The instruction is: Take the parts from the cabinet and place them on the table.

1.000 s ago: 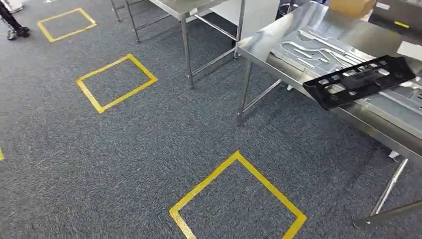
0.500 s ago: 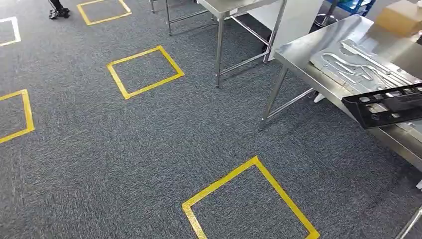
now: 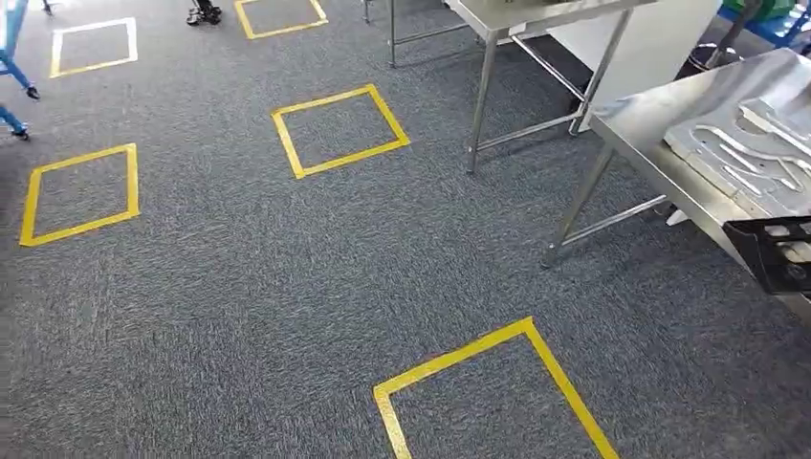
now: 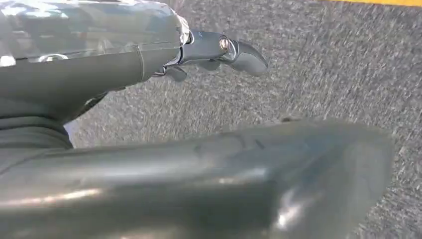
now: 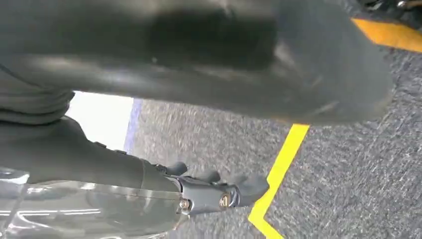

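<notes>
Black perforated part [image 3: 779, 253] lies on the steel table [image 3: 641, 124], far right. Both hands hang apart, holding nothing: left hand [image 4: 219, 50], right hand [image 5: 219, 191]. Best turn squarely toward the cabinet before reaching.

Speckled blue-grey carpet [image 3: 239, 316] carries yellow tape squares [image 3: 339, 129]. The steel table [image 3: 660, 129] is shiny silver, the part [image 3: 779, 253] black. Past the dark grey fingers [image 5: 239, 186] runs a yellow stripe [image 5: 281, 167].
</notes>
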Available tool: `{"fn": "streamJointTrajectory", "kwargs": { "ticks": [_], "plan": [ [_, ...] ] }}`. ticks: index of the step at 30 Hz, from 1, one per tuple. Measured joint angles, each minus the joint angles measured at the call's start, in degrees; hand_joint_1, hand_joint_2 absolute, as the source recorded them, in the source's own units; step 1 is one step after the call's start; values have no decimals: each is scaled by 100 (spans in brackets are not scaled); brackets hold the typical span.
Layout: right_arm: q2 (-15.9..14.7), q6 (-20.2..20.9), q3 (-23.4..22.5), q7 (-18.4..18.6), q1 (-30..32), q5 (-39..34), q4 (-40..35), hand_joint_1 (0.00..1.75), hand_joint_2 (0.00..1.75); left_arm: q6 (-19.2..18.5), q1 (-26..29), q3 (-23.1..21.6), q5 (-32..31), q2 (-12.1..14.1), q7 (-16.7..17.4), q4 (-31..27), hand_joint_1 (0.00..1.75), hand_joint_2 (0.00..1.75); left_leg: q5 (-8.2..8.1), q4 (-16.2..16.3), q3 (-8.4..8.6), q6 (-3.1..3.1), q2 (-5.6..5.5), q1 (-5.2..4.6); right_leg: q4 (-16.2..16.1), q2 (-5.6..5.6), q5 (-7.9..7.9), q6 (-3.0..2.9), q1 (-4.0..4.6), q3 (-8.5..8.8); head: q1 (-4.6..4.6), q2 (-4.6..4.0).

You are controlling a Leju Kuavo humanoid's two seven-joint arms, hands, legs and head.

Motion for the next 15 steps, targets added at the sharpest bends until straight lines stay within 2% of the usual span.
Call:
{"fn": "streamJointTrajectory", "kwargs": {
  "ticks": [1,2,3,4,5,6,7,9,10,11,12,13,14,15],
  "plan": [
    [-22,15,-2,-4,-4,-57,0,0,0,-52,9,0,-20,9,-9,-2,0,0,-8,171,-74,-17,19,20,2,-77,-4,5,3,2,0,0],
    [-39,15,-11,-22,-4,-107,0,0,0,-102,15,0,-26,22,-26,-2,0,0,109,54,-2,-35,40,41,3,-145,-14,20,2,7,0,0],
    [-50,7,-30,-37,-2,-164,0,0,0,-179,34,0,-24,33,-67,-4,0,0,309,-298,195,-51,72,56,8,-209,-29,39,-2,23,0,0],
    [-57,-11,-59,-50,0,-206,0,0,0,-269,48,0,-35,46,-109,-13,0,0,557,-849,505,-57,152,69,19,-273,-51,65,-10,51,0,0],
    [-61,-43,-96,-81,7,-264,0,0,0,-366,51,0,-80,63,-137,-26,0,0,760,-1430,837,-51,367,71,45,-339,-83,100,-6,75,0,0],
    [-102,-74,-142,-100,22,-293,0,0,0,-445,50,-9,-142,66,-144,-26,0,0,693,-1635,923,-8,618,35,73,-382,-122,146,38,72,0,0],
    [-105,-92,-188,-129,33,-326,0,0,0,-496,57,-15,-184,77,-155,-37,0,0,733,-1633,930,44,505,34,80,-430,-139,182,44,86,9,0],
    [-109,-138,-275,-142,31,-450,0,0,0,-640,84,-24,-323,96,-159,-37,0,0,717,-1610,899,98,403,18,69,-518,-143,237,42,120,7,0],
    [-109,-179,-352,-142,43,-558,0,0,0,-752,105,-50,-442,122,-157,-37,0,0,733,-1637,889,147,321,11,64,-584,-160,277,27,145,7,0],
    [-109,-212,-442,-133,71,-674,0,0,0,-868,122,-114,-584,149,-148,-39,0,0,766,-1680,934,196,256,45,110,-462,-225,330,-23,147,7,0],
    [-109,-249,-545,-120,116,-796,2,0,0,-986,135,-188,-742,181,-142,-39,0,0,774,-1685,929,225,210,38,318,-146,-396,331,-33,61,4,0],
    [-109,-297,-675,-96,163,-922,4,0,0,-1105,127,-279,-906,229,-131,-39,0,0,784,-1685,912,246,138,32,725,44,-646,325,-39,-138,11,0],
    [-109,-321,-786,-90,206,-992,7,0,0,-1186,123,-356,-1003,273,-122,-39,0,0,789,-1685,901,264,67,17,1205,129,-874,324,-38,-379,11,0],
    [-109,-337,-876,-87,236,-1014,11,0,0,-1221,118,-422,-1034,306,-118,-39,0,0,791,-1683,893,270,-12,0,1654,161,-1037,320,-35,-613,11,0]
  ]
}}
